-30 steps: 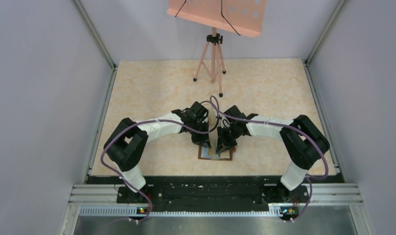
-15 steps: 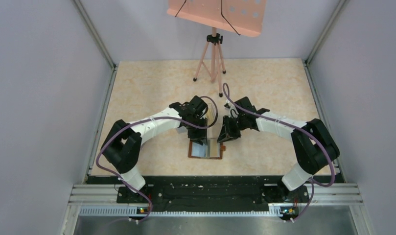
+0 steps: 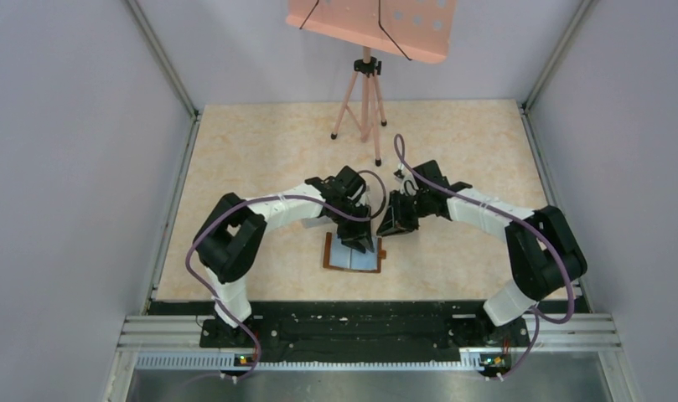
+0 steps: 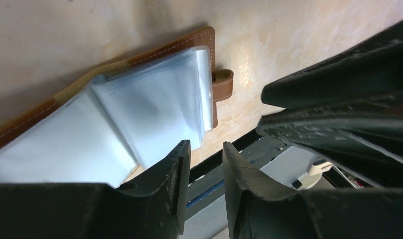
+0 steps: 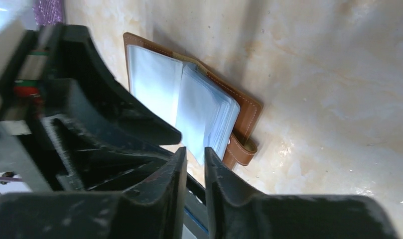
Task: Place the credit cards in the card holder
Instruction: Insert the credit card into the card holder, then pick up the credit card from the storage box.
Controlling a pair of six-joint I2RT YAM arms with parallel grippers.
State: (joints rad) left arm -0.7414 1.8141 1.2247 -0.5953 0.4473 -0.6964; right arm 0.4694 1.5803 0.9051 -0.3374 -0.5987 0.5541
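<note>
Top view bright, even and sharp, with soft shadows right beside the card holder (image 3: pixel 349 260). Wrist views dimmer: left gripper (image 4: pixel 206 149) and right gripper (image 5: pixel 195 154) dark and blurry close-up. White glare on card holder's clear sleeves (image 4: pixel 154 109), shadow along its far edge.

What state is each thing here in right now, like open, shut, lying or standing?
card holder: open, lying flat, clear pockets facing up.
snap tab: unfastened.
left gripper: open a little, empty, above the holder.
right gripper: barely open, empty.
music stand: upright at the far side.
</note>
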